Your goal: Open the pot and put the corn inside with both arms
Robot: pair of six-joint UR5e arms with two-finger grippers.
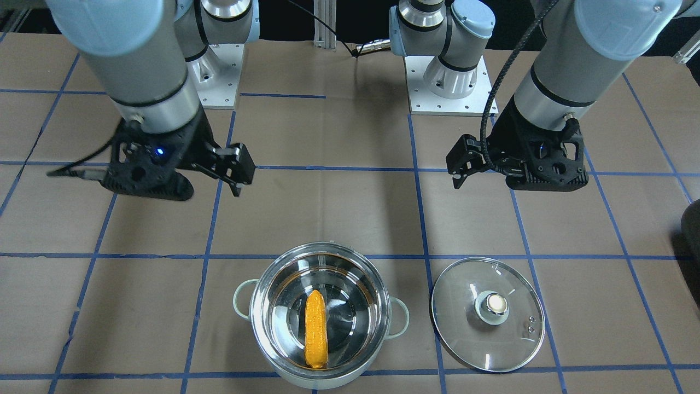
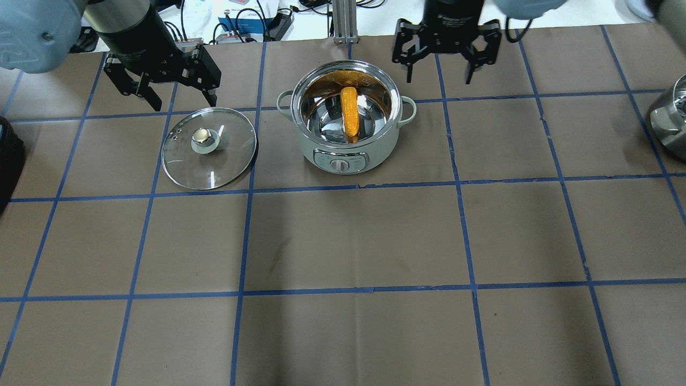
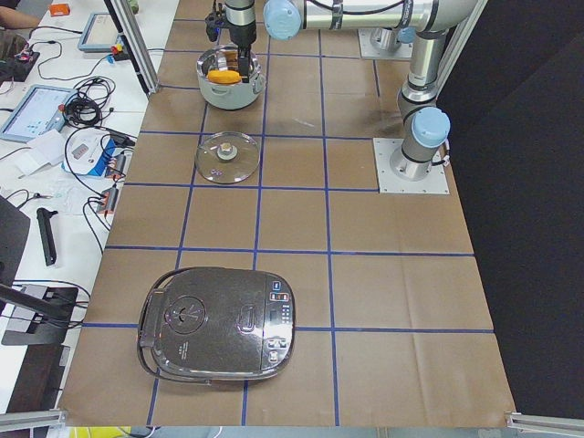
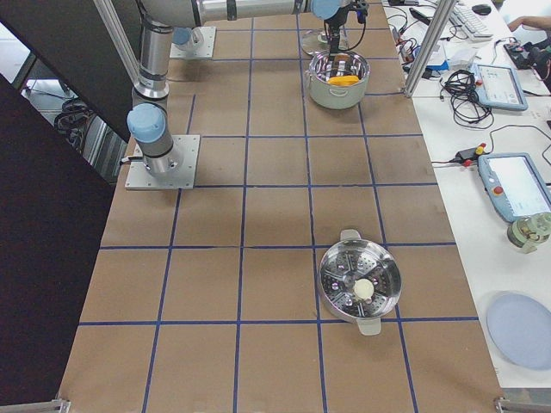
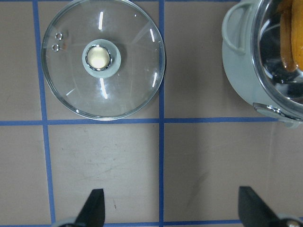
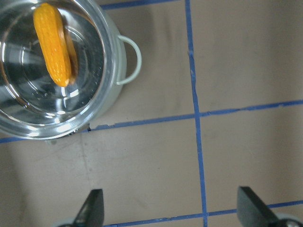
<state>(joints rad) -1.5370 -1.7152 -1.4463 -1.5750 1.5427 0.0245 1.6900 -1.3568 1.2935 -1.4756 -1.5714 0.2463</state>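
The steel pot (image 2: 348, 155) stands open at the far middle of the table, with the yellow-orange corn (image 2: 349, 112) lying inside it. The corn also shows in the front view (image 1: 316, 335), inside the pot (image 1: 257, 314). The flat glass lid (image 2: 209, 147) lies on the table beside the pot, knob up. My left gripper (image 2: 182, 102) hangs open and empty above the lid's near edge. My right gripper (image 2: 439, 75) hangs open and empty beyond the pot's right handle. The left wrist view shows the lid (image 5: 102, 56) and the pot's side (image 5: 241, 66). The right wrist view shows the corn (image 6: 53, 45).
A black rice cooker (image 3: 219, 324) sits at the table's left end. A steamer pot (image 4: 360, 284) sits toward the right end and shows at the overhead view's right edge (image 2: 670, 123). Brown paper with blue tape lines covers the table.
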